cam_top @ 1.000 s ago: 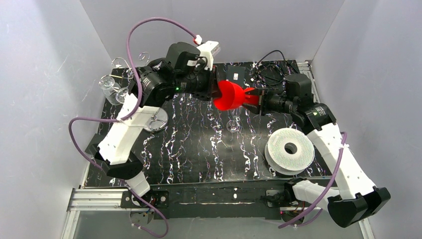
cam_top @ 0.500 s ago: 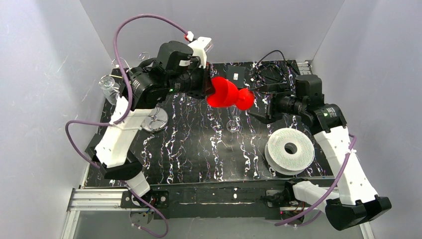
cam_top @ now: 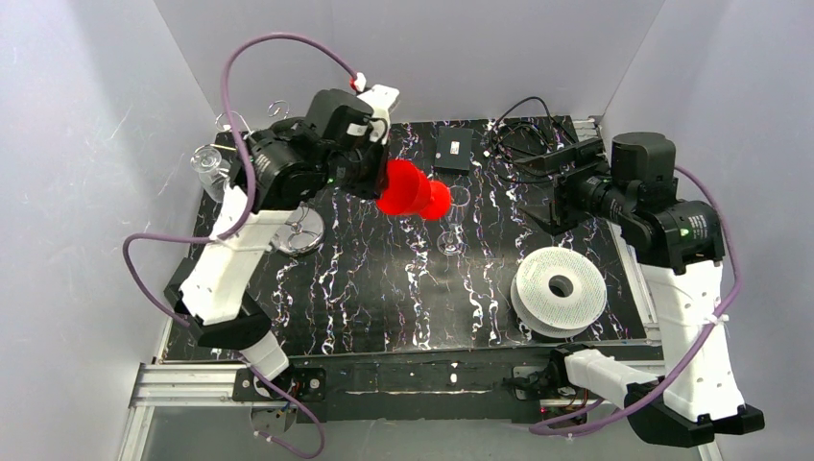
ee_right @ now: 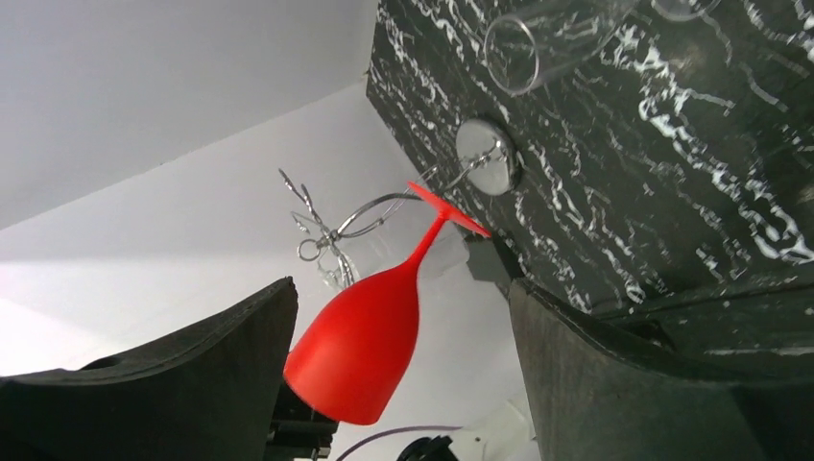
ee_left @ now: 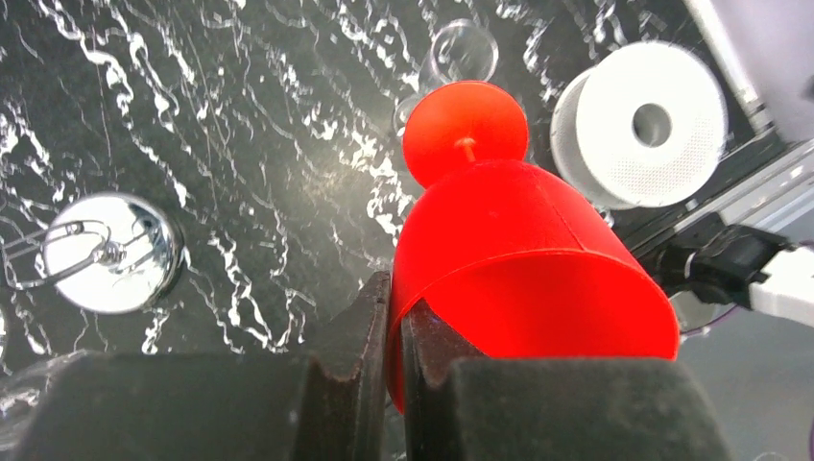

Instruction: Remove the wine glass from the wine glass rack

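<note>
1. One red wine glass [cam_top: 408,192].
2. Two clear wine glasses can be made out: the standing glass [cam_top: 449,240] mid-mat and the far-left glass [cam_top: 205,163] by the wall. Whether the arm hides more cannot be told.
3. One wine glass rack [cam_top: 299,233], silver wire on a round shiny base.
4. One white ridged spool [cam_top: 560,288].
5. One small black box [cam_top: 451,147] at the far edge of the mat.
6. Two robot arms: the left arm [cam_top: 230,259] and the right arm [cam_top: 686,317].
7. Two purple cables, the left cable [cam_top: 278,40] and the right cable [cam_top: 715,279], one per arm.
8. One black marbled mat [cam_top: 384,298].
</note>
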`<move>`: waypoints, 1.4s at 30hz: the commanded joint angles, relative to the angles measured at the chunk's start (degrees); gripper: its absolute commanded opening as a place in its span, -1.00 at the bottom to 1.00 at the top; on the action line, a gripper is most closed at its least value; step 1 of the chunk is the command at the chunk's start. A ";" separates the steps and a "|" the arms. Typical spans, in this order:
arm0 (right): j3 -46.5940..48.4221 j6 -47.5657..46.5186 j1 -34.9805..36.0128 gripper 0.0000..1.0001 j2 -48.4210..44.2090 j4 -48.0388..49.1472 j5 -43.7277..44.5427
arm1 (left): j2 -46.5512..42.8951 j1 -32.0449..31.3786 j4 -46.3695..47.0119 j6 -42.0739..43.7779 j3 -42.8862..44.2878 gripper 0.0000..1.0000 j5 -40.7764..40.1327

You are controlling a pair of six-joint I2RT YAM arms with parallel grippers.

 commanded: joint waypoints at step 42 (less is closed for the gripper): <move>-0.70 -14.60 -0.37 0.85 -7.72 4.30 16.54 | 4.70 -2.44 18.01 -7.49 -43.10 -0.36 3.53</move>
